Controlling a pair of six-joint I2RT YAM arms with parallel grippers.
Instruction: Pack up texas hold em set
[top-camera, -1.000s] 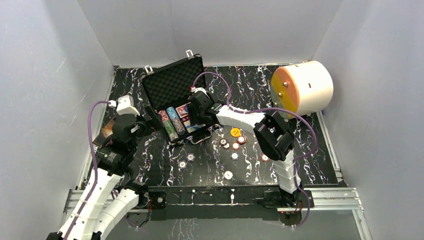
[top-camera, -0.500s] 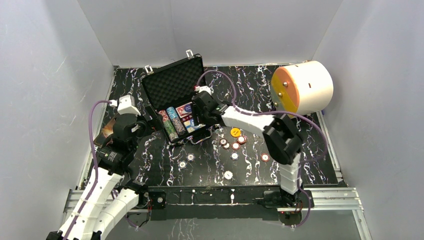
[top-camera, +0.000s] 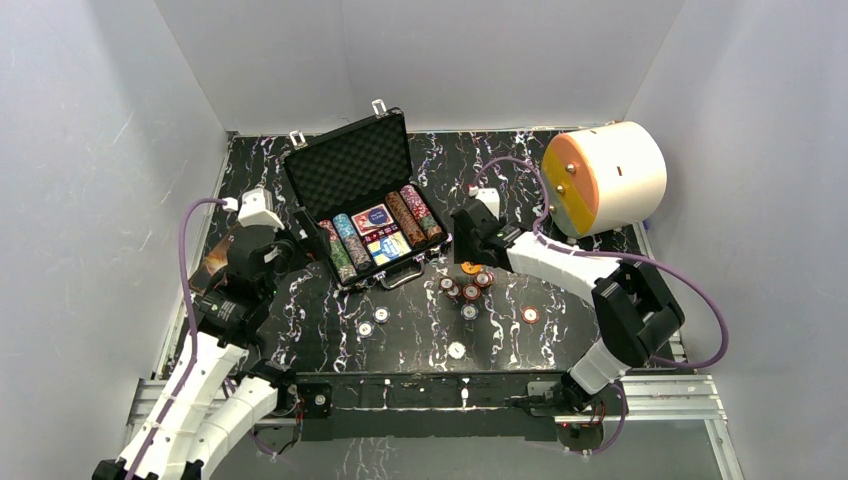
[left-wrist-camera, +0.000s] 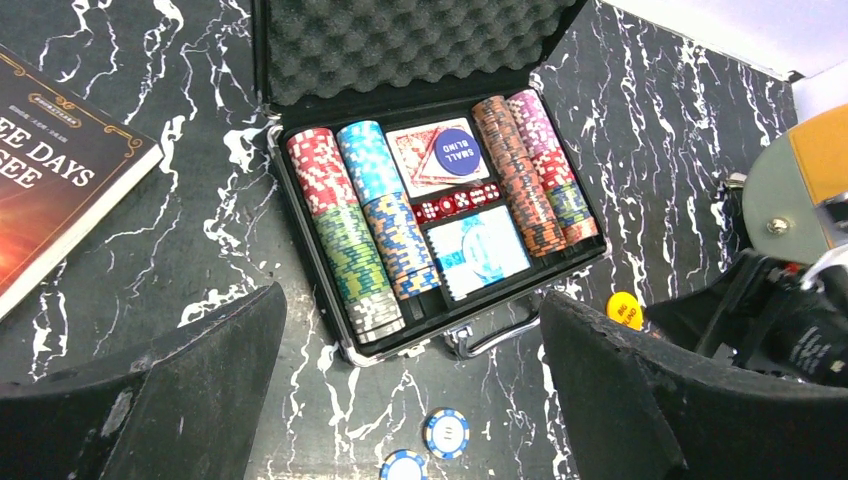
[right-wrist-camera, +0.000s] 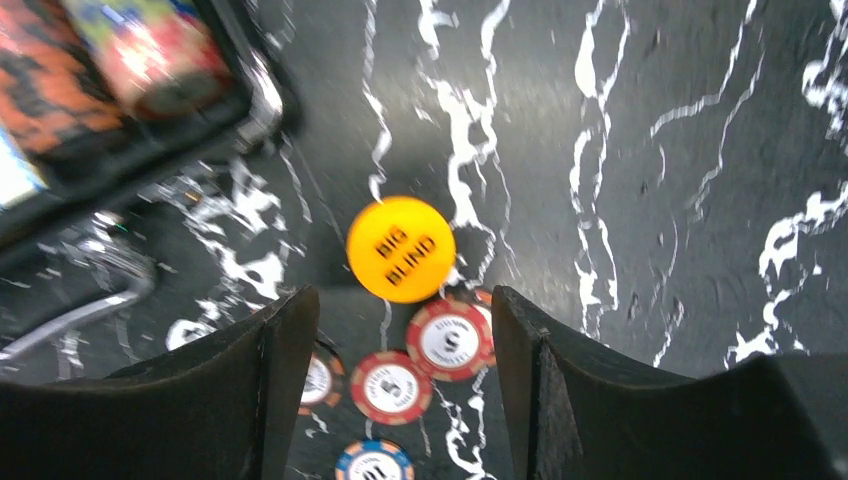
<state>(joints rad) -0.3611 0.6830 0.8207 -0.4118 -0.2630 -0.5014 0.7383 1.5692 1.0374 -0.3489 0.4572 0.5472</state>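
The case (top-camera: 348, 165) lies open at the back left of the bench (top-camera: 560, 335). Its lid is propped up and lined with black egg-crate foam (left-wrist-camera: 400, 45), and its hard black shell is edged in bright metal. The tray holds rows of chips (left-wrist-camera: 350, 240) standing on edge, red, blue, green, orange and purple, ridged like rolled coins. Between the rows sit two decks (left-wrist-camera: 478, 250) and a strip of red dice (left-wrist-camera: 450, 205), with a round blue small-blind button (left-wrist-camera: 457, 153) on the far deck. A chrome handle (left-wrist-camera: 490, 338) sticks out of the front wall.

Near the case's front right corner, loose chips (top-camera: 470, 292) lie flat and scattered on the bench, with a yellow big-blind button (right-wrist-camera: 400, 248) just beside the nearest of them. The right gripper (right-wrist-camera: 405, 300) hangs over that button, jaws wide, holding nothing; its view is blurred. The left gripper (left-wrist-camera: 415, 305) faces the case from the near left, jaws also wide and empty.

A book (left-wrist-camera: 50, 190) lies left of the case, and a white drum (top-camera: 605, 178) with an orange end face lies on its side at the far right. The bench is glossy black, marble-patterned and veined in white; plain pale grey walls (top-camera: 450, 60) box it in on three sides
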